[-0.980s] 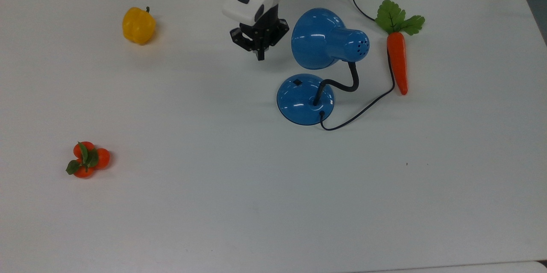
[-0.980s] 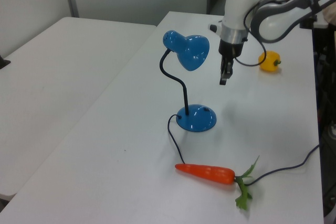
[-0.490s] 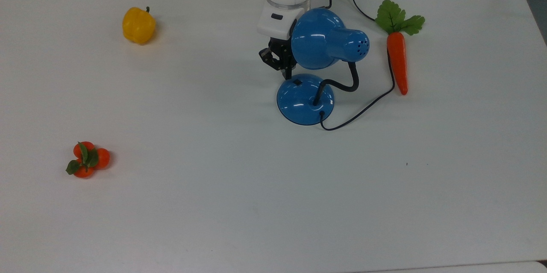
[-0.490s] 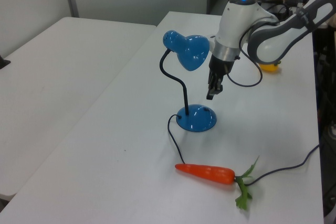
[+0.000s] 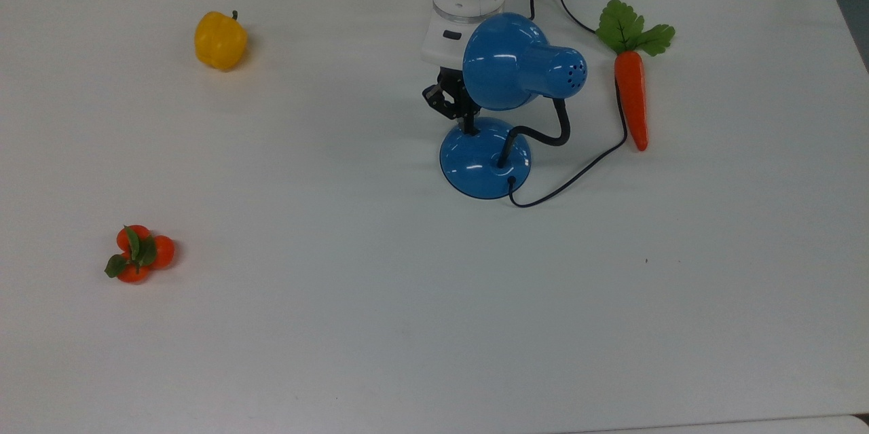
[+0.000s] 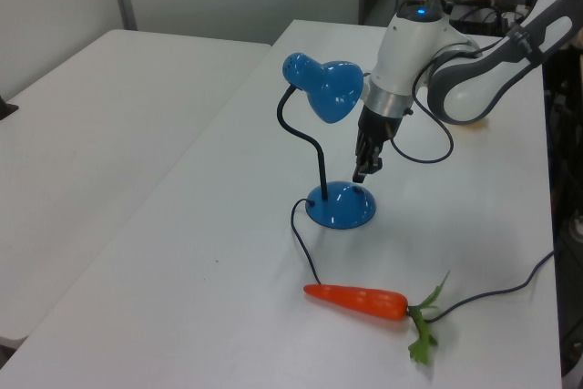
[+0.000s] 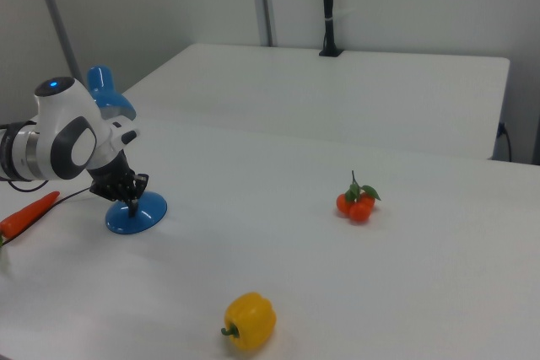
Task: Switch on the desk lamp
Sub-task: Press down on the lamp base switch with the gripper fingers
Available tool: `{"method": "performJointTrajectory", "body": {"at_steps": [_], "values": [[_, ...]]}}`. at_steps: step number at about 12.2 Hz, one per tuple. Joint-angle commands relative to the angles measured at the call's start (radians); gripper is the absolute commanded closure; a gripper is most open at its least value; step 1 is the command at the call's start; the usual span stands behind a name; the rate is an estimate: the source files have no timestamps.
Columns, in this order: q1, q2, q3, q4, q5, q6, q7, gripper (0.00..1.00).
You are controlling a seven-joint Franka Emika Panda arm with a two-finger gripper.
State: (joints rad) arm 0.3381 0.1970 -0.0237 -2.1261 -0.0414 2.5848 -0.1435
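Over the last second the gripper [image 5: 468, 123] has swung in from the shade's 9 o'clock side and dropped beneath it, fingers pressed together, tip now on the 12 o'clock edge of the desk lamp [image 5: 499, 108] base, mid-table in the top view. The switch press looks imminent; no glow yet.

Gripper [image 5: 468, 127] at the desk lamp [image 5: 485, 159] base; the dome shade [image 5: 506, 60] crowds it on the top view's right. Surface [image 5: 339, 217] on its left lies open; carrot [image 5: 631, 98] stands well apart beyond the lamp.
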Motion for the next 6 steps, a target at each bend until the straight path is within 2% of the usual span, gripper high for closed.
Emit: {"method": "performJointTrajectory", "body": {"at_steps": [1,6], "values": [[0.002,0.01,0.011,-0.002,0.006,0.028,-0.018,1.0],[0.002,0.032,0.014,0.001,0.005,0.061,-0.011,1.0]]}}
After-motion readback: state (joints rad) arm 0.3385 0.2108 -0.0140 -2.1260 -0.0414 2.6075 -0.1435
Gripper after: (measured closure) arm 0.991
